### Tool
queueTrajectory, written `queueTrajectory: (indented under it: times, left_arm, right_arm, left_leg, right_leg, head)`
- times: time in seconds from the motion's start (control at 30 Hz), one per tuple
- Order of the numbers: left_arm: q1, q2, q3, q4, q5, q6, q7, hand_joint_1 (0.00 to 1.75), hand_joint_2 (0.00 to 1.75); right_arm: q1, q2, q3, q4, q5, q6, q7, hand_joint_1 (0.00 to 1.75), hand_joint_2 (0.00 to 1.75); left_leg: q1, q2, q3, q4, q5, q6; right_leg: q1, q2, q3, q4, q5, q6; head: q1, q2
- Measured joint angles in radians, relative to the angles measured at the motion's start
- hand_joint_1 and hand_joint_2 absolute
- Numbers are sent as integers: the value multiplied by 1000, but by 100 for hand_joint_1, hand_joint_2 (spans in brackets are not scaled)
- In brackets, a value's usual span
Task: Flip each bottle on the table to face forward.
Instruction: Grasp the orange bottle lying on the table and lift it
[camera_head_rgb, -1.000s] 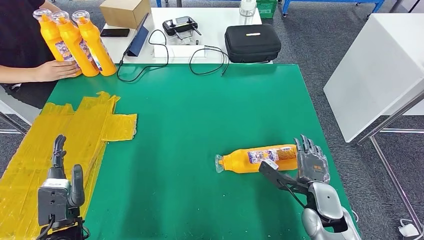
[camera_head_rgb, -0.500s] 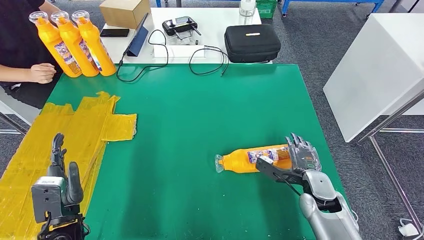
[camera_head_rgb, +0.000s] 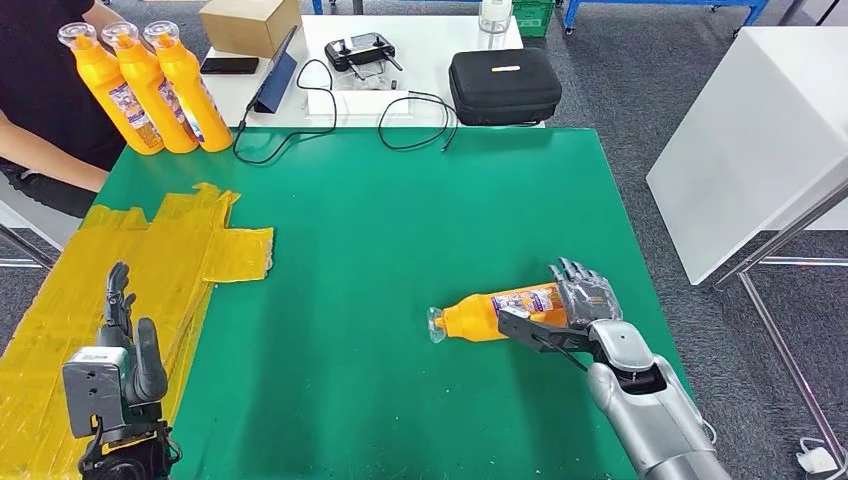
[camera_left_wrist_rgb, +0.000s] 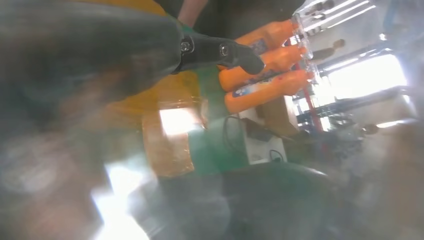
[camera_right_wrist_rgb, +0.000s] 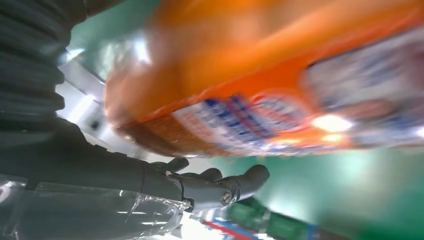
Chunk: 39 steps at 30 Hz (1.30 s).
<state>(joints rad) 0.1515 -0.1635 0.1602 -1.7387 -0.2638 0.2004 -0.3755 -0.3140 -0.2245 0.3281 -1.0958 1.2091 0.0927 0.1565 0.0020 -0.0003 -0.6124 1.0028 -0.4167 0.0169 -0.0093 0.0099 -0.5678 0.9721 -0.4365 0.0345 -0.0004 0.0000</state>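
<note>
My right hand is open around the lying orange plastic bottle at the table's four o'clock.

I see its fingers nearly straight beside the bottle's base end and the thumb under the labelled body, with the clear cap pointing to nine o'clock across the green table mat. In the right wrist view the bottle's label sits just beside my fingers. My left hand hovers at seven o'clock above the yellow taped sheet, fingers straight and apart, holding nothing. Three upright orange bottles stand together at eleven o'clock, beside a person's arm.
</note>
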Motion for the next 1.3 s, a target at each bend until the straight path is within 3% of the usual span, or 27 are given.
queueTrajectory:
  times: [0.1,0.23,0.97,1.1,1.23,1.3]
  left_arm:
    - [-8,5,0,13,18,0,-8,0,0]
    - [-22,11,0,34,35,0,-18,0,0]
    - [-51,25,-1,81,65,5,-28,0,0]
    - [-51,29,-9,89,138,-64,38,0,0]
    - [-21,35,-20,98,375,-277,162,0,175]
    - [11,35,-26,99,499,-368,203,0,175]
  right_arm:
    - [-47,0,53,63,-45,37,-63,175,175]
    - [-101,-1,129,139,-88,62,-129,175,175]
    - [-214,-7,323,271,-144,75,-182,175,175]
    - [-186,-5,321,266,-261,18,-182,175,175]
    - [-35,28,230,107,-495,-113,-191,175,175]
    - [72,69,182,-20,-582,-162,-212,175,175]
  left_leg:
    - [0,1,2,0,0,0]
    - [0,2,7,0,0,0]
    - [1,4,23,-1,-5,-3]
    - [2,4,27,-1,-7,-4]
    - [2,3,24,-1,-6,-4]
    - [2,3,21,-1,-6,-4]
  right_leg:
    - [0,0,2,0,0,0]
    - [0,1,6,0,0,0]
    - [1,4,11,-1,-1,-1]
    - [2,4,14,-1,-2,-2]
    - [3,4,22,-1,-2,-2]
    - [3,4,19,0,-2,-2]
  head:
    - [0,0]
    - [0,0]
    - [0,0]
    - [0,0]
    - [0,0]
    - [0,0]
